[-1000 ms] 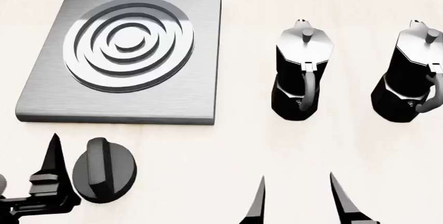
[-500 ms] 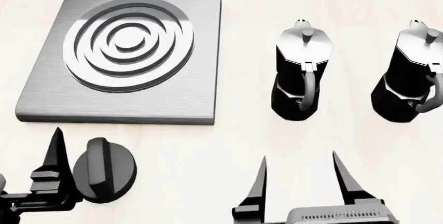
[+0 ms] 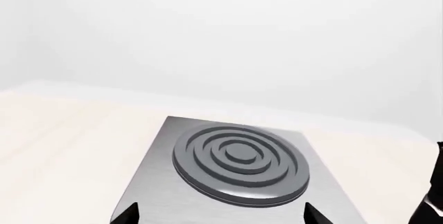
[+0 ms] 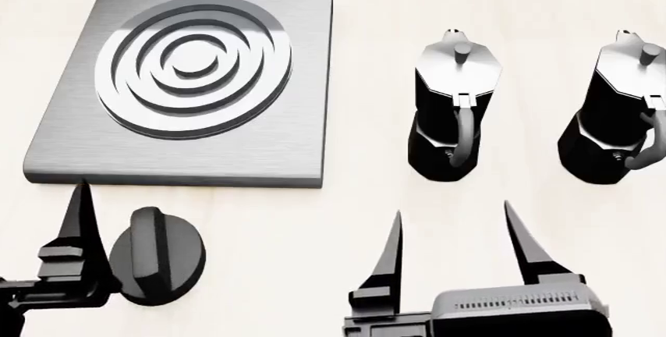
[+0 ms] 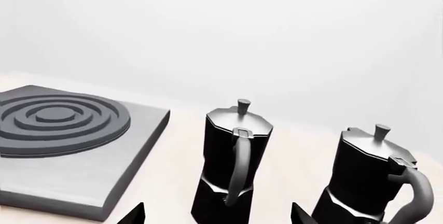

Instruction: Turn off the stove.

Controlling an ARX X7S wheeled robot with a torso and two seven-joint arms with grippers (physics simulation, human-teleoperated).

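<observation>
Right gripper (image 4: 455, 232) further forward, open, near 2 unlabelled moka pots (image 4: 451, 107).

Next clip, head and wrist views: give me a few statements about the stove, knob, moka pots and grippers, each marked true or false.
1. A moka pot sits on the stove burner. False: both moka pots stand on the table, off to its side.
2. The knob lies apart from the slab, on the near side. True.
3. The left gripper is closed on the knob. False: one finger shows beside it; the grip is unclear.
4. The right gripper is open and empty. True.
5. Both pot handles face the robot. True.
</observation>
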